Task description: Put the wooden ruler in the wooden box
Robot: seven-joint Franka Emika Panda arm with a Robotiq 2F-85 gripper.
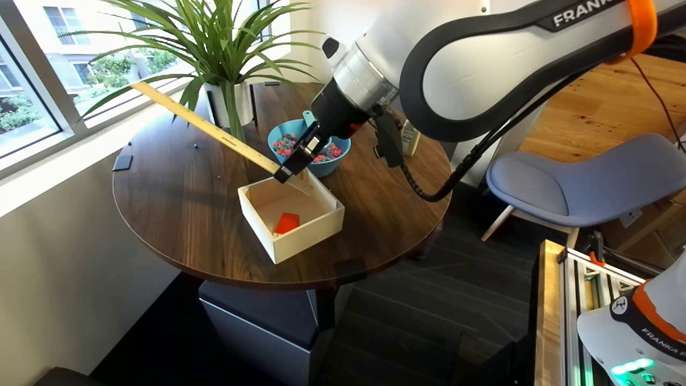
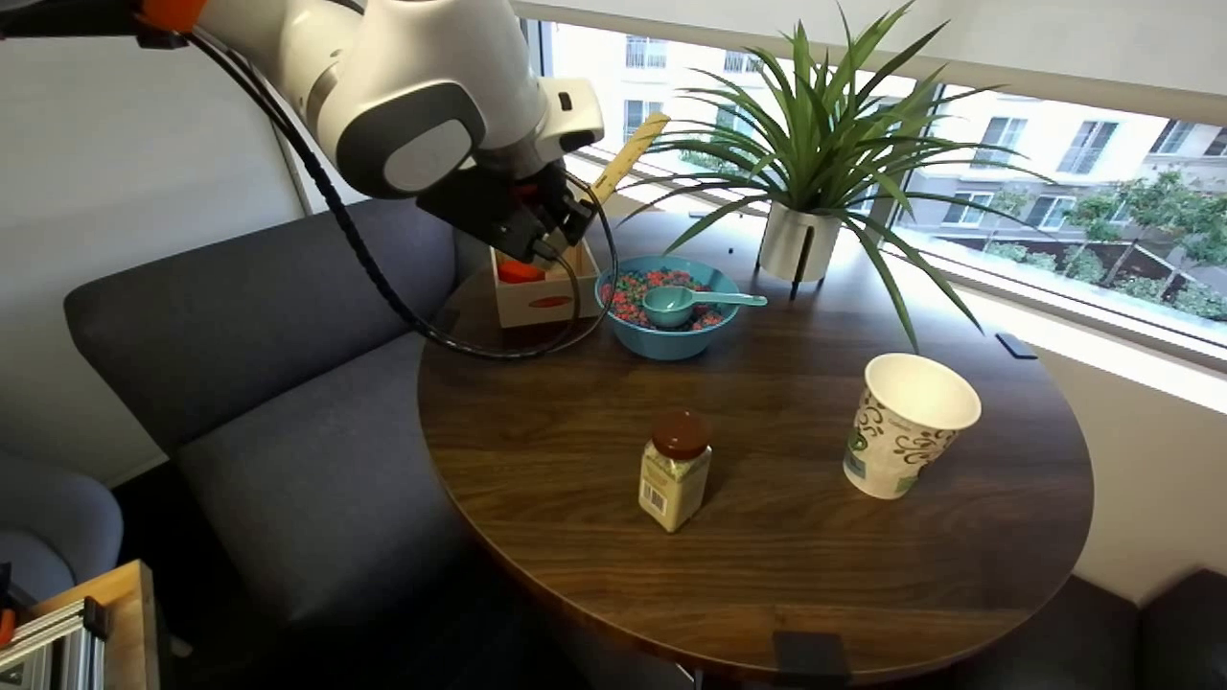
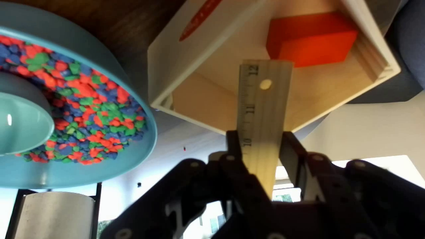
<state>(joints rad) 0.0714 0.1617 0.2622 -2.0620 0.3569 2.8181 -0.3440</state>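
While the tool (image 3: 260,139) clasps the flat wooden ruler (image 1: 208,126), the thin-walled wooden box (image 1: 310,235) holds an angular red block (image 3: 312,39).

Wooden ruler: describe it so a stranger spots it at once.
On the round table, find the square wooden box beside the blue bowl. The tool holds the wooden ruler, its 12-marked end towards that box. Unlike box and bowl, it is a long, flat strip numbered along one edge.

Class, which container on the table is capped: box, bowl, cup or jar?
The jar with the brown lid; the wooden box, blue bowl and paper cup are all open-topped.
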